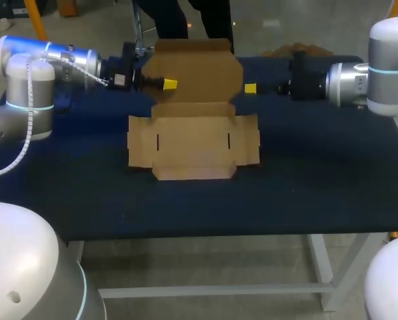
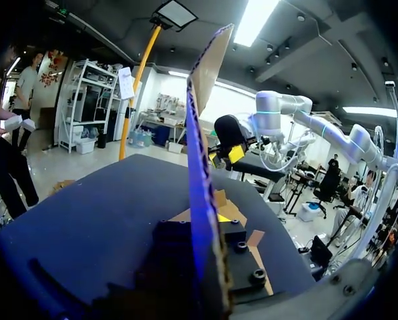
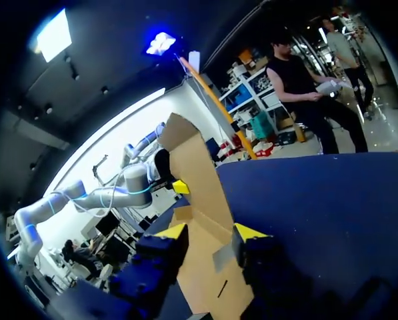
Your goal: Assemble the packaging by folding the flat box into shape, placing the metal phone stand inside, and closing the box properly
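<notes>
The lid was pinched upright by the left claw, likely for folding the box; the right claw was seen open beside it.

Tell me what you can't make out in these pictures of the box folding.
- Metal phone stand: it shows in no view.
- Table just behind the raised flap: hidden by the flap in the head view.
</notes>
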